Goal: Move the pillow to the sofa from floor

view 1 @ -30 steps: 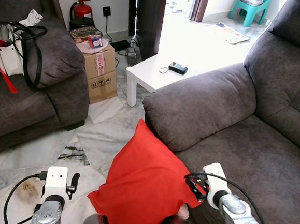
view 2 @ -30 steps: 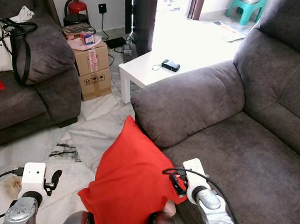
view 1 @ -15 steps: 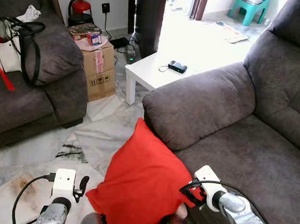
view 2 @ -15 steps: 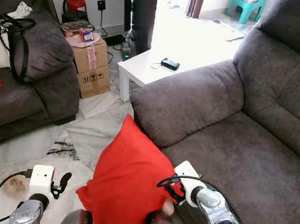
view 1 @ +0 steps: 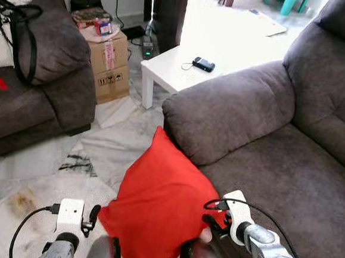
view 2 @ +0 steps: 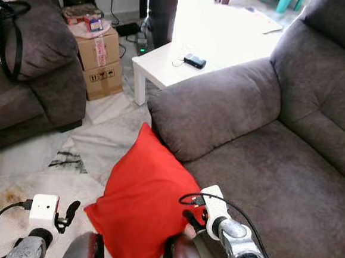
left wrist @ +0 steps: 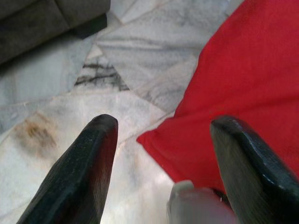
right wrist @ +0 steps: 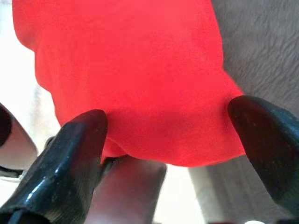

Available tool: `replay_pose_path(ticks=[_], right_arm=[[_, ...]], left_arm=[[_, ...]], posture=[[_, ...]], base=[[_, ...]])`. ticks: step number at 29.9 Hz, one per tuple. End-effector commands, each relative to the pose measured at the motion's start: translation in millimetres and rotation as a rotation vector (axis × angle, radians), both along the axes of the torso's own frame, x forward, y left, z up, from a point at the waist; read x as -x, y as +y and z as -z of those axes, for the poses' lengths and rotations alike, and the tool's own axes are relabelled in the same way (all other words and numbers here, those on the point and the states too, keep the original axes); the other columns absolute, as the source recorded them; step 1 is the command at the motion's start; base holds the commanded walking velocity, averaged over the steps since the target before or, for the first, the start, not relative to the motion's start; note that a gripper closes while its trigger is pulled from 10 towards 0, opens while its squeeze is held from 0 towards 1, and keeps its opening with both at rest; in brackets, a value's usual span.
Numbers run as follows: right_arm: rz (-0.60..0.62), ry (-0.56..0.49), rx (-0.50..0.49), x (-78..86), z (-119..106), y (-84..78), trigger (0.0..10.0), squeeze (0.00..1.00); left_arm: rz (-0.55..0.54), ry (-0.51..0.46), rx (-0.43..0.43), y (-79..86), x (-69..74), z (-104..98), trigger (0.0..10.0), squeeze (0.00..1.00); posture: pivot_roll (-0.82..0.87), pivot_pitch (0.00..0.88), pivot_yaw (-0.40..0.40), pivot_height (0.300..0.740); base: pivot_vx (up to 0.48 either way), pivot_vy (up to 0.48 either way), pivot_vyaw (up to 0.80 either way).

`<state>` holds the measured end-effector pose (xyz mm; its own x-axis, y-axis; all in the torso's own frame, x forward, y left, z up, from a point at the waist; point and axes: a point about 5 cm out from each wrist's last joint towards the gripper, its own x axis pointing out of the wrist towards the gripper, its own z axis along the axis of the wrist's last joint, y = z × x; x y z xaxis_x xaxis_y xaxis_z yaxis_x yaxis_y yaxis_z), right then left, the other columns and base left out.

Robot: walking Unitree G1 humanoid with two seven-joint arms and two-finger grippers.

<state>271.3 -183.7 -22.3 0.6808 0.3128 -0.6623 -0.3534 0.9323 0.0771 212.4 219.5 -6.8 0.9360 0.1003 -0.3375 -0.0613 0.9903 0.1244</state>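
Right wrist view has my right gripper (right wrist: 168,135) spread wide, one black finger on each side of the red pillow (right wrist: 126,70), the cloth bulging between them and filling the gap; whether the pads truly press the fabric I cannot tell. From my head, the pillow (view 1: 157,208) stands tilted on one corner against the front of the sofa (view 1: 278,155), its top corner leaning on the sofa's near armrest and its lower edge down by the marble floor (view 1: 31,177), not on the seat. My right gripper (view 1: 209,227) sits at the pillow's side nearest the sofa seat, a black cable looping over the wrist. My left gripper (left wrist: 161,154) is also spread, its two fingers well apart, hovering just beside the pillow's far corner from the sofa; one finger lies over the red cloth and the other over bare floor with a brown stain close by, and I cannot tell if either touches. Beyond the armrest stands a white table (view 1: 171,75) with a small black device (view 1: 204,64) on it. Further from the sofa are a taped cardboard box (view 1: 109,61) and a second grey couch (view 1: 32,94) with a bag (view 1: 13,27) on it.
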Motion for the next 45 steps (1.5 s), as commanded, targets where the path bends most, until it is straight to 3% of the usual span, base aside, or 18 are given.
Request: replay_pose_path(ticks=[1,14,17,25,33,36,45], right_arm=[[0.044,0.035,-0.032,6.1,5.3,-2.0,10.0,0.0],[0.094,0.056,-0.055,16.1,12.8,-5.2,10.0,0.0],[0.148,0.024,-0.051,12.0,9.9,-7.7,10.0,0.0],[0.122,-0.088,0.021,-0.8,-1.3,-6.4,10.0,0.0],[0.159,-0.058,-0.156,-0.5,-0.5,5.3,10.0,0.0],[0.103,-0.037,-0.244,1.0,0.4,19.8,10.0,0.0],[0.076,-0.027,-0.373,3.5,-0.2,29.8,10.0,0.0]], left_arm=[[0.003,0.016,0.023,-3.9,6.8,2.8,10.0,0.0],[-0.009,-0.001,0.023,-4.9,16.2,-7.3,10.0,0.0],[-0.013,-0.012,0.017,-4.7,16.0,-10.5,10.0,0.0],[-0.02,-0.041,-0.001,-5.3,20.3,-21.8,10.0,0.0],[-0.016,-0.033,0.004,-7.9,25.0,-22.5,10.0,0.0],[-0.012,-0.029,0.011,-8.7,26.8,-23.6,10.0,0.0],[-0.016,-0.026,0.013,-7.7,30.5,-25.4,10.0,0.0]], posture=[[0.08,0.236,-0.107,0.638],[0.11,0.29,-0.133,0.638],[0.12,0.297,-0.137,0.638],[0.13,0.318,-0.145,0.638],[0.13,0.335,-0.155,0.638],[0.13,0.339,-0.16,0.638],[0.14,0.356,-0.167,0.638]], base=[[0.0,0.0,0.0],[0.0,0.0,0.0],[0.0,0.0,0.0],[0.0,0.0,0.0],[0.0,0.0,0.0],[0.0,0.0,0.0],[0.0,0.0,0.0]])
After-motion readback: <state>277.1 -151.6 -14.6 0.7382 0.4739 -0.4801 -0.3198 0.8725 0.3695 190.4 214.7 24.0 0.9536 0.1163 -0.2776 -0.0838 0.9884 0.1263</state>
